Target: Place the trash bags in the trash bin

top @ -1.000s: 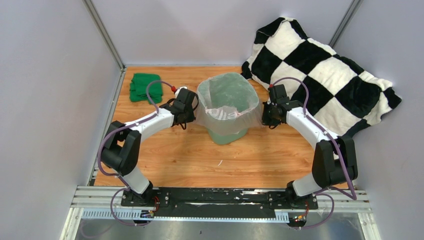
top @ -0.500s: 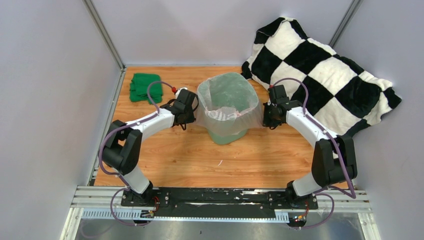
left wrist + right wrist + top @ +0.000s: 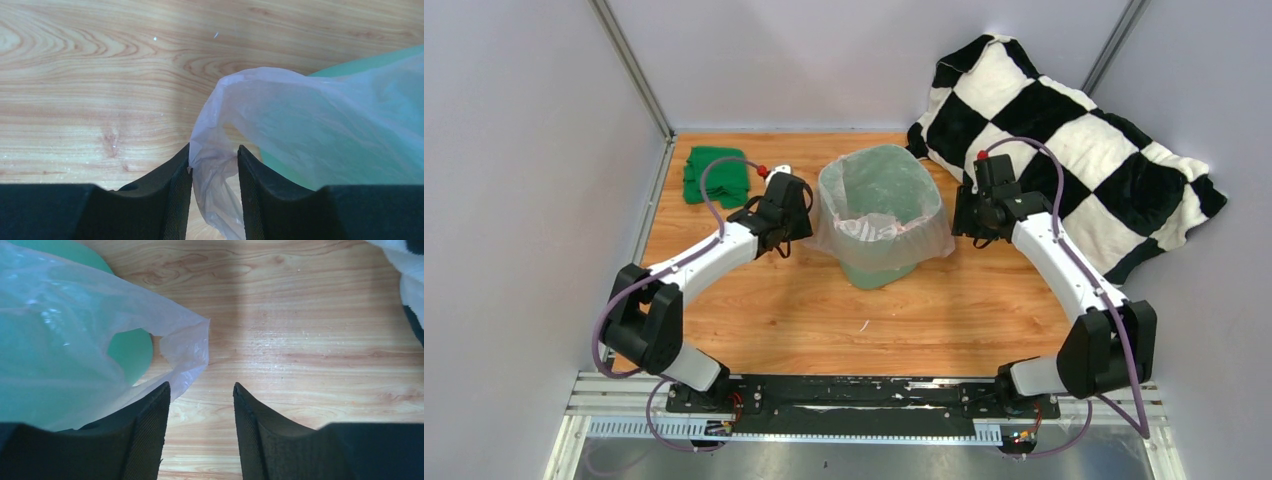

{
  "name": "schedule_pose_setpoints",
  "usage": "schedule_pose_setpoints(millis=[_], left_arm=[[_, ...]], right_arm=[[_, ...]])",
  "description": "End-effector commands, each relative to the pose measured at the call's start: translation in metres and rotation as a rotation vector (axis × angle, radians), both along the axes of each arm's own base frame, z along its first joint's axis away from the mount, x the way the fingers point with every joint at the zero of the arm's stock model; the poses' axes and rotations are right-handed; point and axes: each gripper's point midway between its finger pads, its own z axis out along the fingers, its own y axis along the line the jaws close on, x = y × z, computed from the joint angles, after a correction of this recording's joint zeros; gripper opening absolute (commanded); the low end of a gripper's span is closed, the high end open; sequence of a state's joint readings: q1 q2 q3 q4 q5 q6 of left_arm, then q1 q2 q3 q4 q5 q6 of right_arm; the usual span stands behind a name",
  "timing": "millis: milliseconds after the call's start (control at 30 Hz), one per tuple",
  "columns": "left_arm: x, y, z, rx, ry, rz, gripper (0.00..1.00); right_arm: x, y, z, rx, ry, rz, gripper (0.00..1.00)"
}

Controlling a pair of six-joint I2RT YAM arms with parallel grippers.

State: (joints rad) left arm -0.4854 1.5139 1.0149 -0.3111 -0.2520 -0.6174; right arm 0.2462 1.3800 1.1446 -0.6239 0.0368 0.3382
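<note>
I am watching the thin translucent pale-pink plastic bag [image 3: 871,228] hanging cuffed over the mint-green plastic bin [image 3: 879,270] at frame centre, seemingly to line it, left jaws gaping loosely around one corner, right jaws gaping empty.

The left tool [image 3: 802,212] and right tool [image 3: 962,215] now sit higher. The trash bag [image 3: 924,240] hangs slacker, no longer stretched toward the right tool.
</note>
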Motion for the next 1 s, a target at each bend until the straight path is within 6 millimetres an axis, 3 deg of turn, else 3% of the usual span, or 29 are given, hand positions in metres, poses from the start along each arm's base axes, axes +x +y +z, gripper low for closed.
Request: schedule_pose_setpoints(millis=[0, 167, 300, 433, 600, 733, 833, 967], left_arm=[[-0.001, 0.002, 0.018, -0.024, -0.026, 0.003, 0.41], [-0.005, 0.004, 0.026, -0.031, -0.039, 0.004, 0.46], [-0.008, 0.008, 0.034, -0.024, -0.051, 0.005, 0.52], [-0.012, 0.014, 0.041, -0.007, -0.062, 0.012, 0.65], [-0.015, 0.020, 0.058, 0.004, -0.095, 0.015, 0.76], [-0.019, 0.024, 0.072, 0.013, -0.114, 0.009, 0.87], [-0.023, 0.028, 0.081, 0.016, -0.133, 0.007, 0.93], [-0.028, 0.031, 0.095, 0.019, -0.161, -0.002, 0.99]], right_arm=[[-0.006, -0.008, 0.020, -0.001, -0.019, -0.021, 0.53], [-0.006, -0.011, 0.046, 0.001, -0.081, -0.025, 0.55], [-0.005, -0.014, 0.085, -0.013, -0.172, 0.002, 0.56], [-0.007, -0.003, 0.121, -0.019, -0.221, 0.080, 0.56], [-0.006, 0.030, 0.163, -0.041, -0.290, 0.196, 0.56], [-0.003, 0.073, 0.189, -0.038, -0.331, 0.338, 0.53], [-0.002, 0.109, 0.191, -0.063, -0.327, 0.454, 0.50], [0.000, 0.150, 0.171, -0.099, -0.261, 0.560, 0.42]])
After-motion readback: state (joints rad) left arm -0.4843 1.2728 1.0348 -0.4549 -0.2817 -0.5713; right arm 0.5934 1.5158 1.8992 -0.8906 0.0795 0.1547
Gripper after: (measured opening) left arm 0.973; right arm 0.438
